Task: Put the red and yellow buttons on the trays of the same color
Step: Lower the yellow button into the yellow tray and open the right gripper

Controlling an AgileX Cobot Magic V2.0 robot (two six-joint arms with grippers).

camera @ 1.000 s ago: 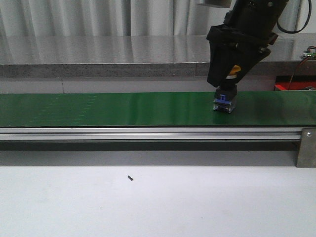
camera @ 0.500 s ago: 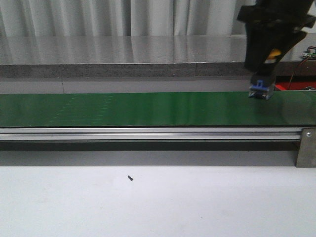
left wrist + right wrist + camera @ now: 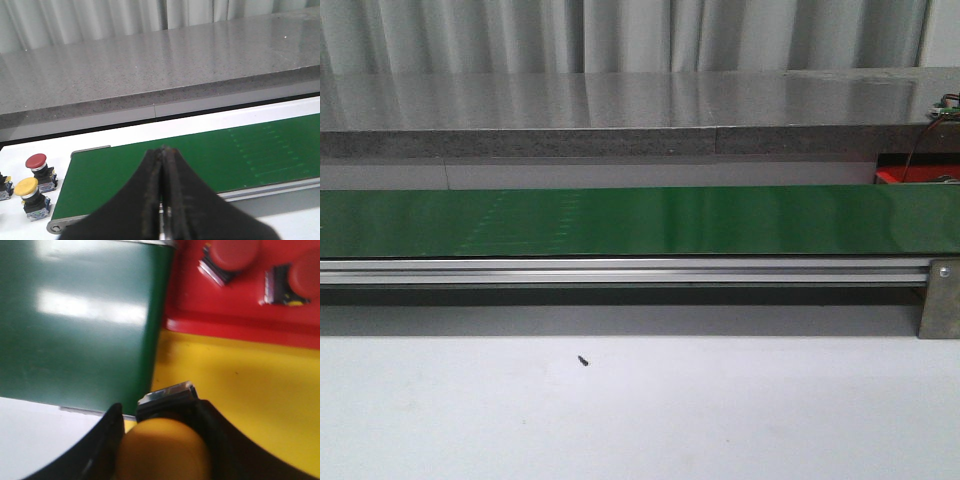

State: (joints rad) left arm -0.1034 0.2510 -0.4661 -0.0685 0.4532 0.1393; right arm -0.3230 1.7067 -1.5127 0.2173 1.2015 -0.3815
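My right hand [image 3: 160,440] has left the green belt [image 3: 80,325], pinching the yellow button [image 3: 165,450] above the yellow tray [image 3: 250,405], ready to drop; my left hand [image 3: 162,200] is pressed together, idle.

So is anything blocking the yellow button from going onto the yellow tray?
Nothing visible does. The right gripper holds the yellow button at the edge of the yellow tray, whose surface looks bare. The two red buttons sit on the red tray, out of the way.
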